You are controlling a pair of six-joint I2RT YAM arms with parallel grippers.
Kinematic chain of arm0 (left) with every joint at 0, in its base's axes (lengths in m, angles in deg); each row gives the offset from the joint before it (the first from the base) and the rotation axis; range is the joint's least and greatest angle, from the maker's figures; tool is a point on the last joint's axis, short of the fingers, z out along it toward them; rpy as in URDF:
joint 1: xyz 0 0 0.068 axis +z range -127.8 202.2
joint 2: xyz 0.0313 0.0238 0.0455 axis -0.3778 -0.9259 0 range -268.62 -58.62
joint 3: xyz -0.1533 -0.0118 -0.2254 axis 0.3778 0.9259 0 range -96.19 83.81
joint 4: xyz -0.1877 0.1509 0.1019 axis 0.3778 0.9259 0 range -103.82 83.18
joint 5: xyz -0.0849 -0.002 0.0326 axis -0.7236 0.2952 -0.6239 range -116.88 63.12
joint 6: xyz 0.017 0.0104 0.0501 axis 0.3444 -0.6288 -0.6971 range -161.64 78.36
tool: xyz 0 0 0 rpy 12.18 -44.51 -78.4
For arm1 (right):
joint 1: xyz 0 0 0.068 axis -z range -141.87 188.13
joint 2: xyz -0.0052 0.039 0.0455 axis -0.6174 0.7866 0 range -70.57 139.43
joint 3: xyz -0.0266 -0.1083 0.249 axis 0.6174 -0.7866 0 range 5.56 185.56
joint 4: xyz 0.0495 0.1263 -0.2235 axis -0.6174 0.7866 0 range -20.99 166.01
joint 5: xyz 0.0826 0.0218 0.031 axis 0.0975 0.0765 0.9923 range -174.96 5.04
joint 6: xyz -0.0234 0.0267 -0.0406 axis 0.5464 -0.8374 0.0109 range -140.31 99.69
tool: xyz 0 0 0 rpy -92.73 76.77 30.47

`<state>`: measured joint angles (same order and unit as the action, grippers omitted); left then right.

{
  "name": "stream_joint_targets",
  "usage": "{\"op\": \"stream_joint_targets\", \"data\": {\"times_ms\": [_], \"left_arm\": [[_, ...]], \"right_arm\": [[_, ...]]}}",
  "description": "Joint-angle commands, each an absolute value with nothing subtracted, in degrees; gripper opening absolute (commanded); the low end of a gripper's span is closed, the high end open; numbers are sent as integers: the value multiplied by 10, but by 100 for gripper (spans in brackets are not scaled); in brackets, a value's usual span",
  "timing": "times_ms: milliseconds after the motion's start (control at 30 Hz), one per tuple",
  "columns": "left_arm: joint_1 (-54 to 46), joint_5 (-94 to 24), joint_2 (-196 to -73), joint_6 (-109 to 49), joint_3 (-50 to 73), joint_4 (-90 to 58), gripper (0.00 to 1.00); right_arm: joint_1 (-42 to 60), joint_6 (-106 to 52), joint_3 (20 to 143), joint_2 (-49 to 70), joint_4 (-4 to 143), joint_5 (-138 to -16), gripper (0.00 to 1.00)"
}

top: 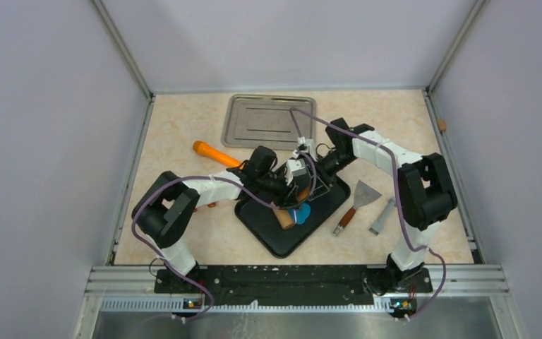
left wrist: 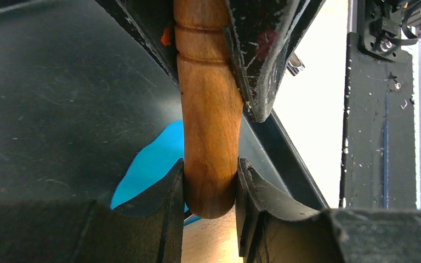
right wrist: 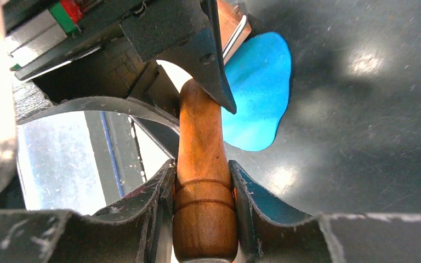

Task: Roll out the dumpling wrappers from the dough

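Observation:
A wooden rolling pin (top: 285, 217) is held above the flattened blue dough (top: 302, 214) on the black tray (top: 272, 239). My left gripper (left wrist: 209, 176) is shut on the pin's rounded end (left wrist: 208, 137), and the blue dough (left wrist: 151, 164) shows just behind it. My right gripper (right wrist: 202, 183) is shut on the grooved opposite end of the pin (right wrist: 200, 159). The dough (right wrist: 257, 93) there is a thin sheet with an irregular outline, partly hidden under the pin and the left fingers (right wrist: 208, 60). No dumpling wrappers are in view.
A steel tray (top: 268, 120) sits at the back of the table. An orange cylinder (top: 215, 153) lies behind the left arm. A scraper with a wooden handle (top: 356, 201) and a grey metal tool (top: 382, 217) lie right of the black tray.

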<state>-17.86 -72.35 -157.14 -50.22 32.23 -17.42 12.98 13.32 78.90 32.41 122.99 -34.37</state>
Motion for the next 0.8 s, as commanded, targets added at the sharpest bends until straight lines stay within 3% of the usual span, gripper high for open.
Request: {"op": "stream_joint_targets", "data": {"times_ms": [0,200,767], "left_arm": [[-183,-675,-1537,-510,302,-141,0],[-192,-695,-1563,-500,251,-162,0],[-231,-705,-1736,-480,204,-260,0]], "right_arm": [[93,117,853,302,1243,-383,0],[118,130,859,261,1310,-415,0],[143,92,740,229,1274,-515,0]]}}
